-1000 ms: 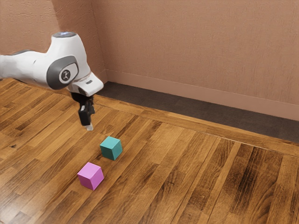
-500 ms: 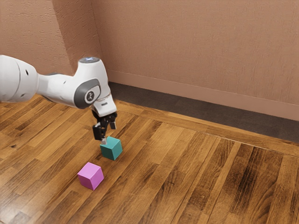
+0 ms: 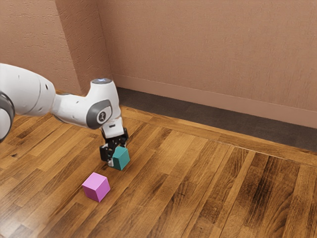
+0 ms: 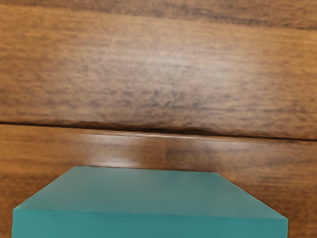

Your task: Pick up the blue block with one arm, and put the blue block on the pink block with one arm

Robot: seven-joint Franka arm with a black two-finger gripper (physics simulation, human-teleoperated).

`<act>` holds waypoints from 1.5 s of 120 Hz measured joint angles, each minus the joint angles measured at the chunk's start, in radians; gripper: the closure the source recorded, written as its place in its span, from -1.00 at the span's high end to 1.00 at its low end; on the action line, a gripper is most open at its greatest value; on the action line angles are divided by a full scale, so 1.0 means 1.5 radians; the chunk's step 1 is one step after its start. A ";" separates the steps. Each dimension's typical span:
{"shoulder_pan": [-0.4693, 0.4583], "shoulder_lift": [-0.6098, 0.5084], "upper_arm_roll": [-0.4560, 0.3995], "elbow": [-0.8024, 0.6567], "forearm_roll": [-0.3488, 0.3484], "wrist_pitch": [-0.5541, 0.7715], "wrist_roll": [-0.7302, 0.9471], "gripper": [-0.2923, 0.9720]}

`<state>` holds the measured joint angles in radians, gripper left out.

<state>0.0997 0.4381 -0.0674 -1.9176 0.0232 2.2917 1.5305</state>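
Along the near edge of the wooden surface the planks lay bare, and toward the exterior view's right they ran on open all the way to the near right corner, leaving wide room on that side. The pink block sat closest to the near edge, toward the exterior view's left, flat on the wood with one corner turned to the camera and free planks on all its sides.

Just beyond it, a little farther in and slightly to the exterior view's right, the blue block rested on the surface, apart from the pink one with a strip of bare wood between them. The gripper hung low directly at this block, pointing straight down, its black body pressed close against the block's top and its side toward the exterior view's left. Whether the pincer was clenched on the block or released, I could not tell. In the wrist view the blue block lay right under the hand, its flat top level, with plank seams running across behind it.

The white arm reached in from the exterior view's left above the planks. Farther back the surface ended at a straight far edge, beyond which lay a dark floor strip and then the tan wall.
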 joint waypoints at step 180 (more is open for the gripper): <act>-0.016 -0.346 -0.001 -0.333 -0.065 -0.033 0.079 -0.02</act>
<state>0.0761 -0.0803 -0.0686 -2.4174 -0.0738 2.2429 1.6487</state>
